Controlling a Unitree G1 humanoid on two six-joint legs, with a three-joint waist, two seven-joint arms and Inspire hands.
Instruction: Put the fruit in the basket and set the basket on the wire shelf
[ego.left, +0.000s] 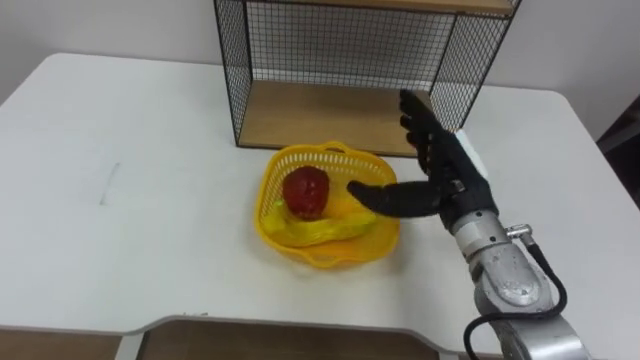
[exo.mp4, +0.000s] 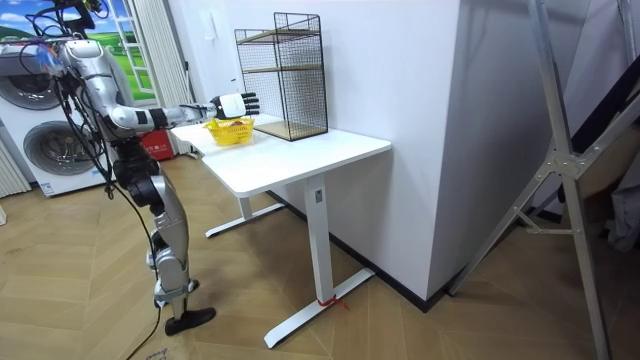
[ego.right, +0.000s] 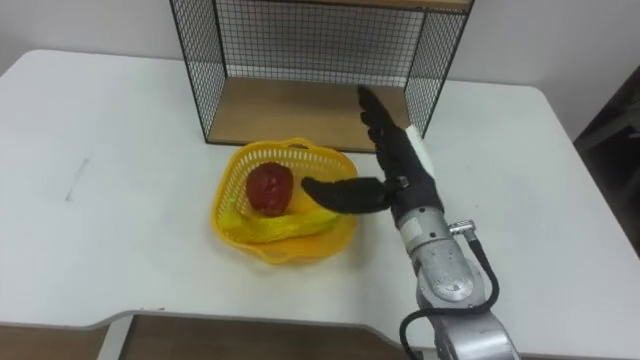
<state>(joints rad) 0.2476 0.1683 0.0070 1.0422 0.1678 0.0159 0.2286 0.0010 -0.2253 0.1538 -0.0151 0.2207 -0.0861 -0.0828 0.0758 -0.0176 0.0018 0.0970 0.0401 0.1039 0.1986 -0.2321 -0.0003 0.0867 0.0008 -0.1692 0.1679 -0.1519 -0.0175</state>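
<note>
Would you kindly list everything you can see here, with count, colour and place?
table: one, white, under everything
wire shelf: one, black mesh with wooden boards, at the table's far side
basket: one, yellow, on the table in front of the shelf
red fruit: one, in the basket
banana: one, yellow, in the basket beneath the red fruit
washing machines: two, white, stacked behind the robot in the room view
right hand: one, black, open, at the basket's right side, thumb reaching over its rim
</note>
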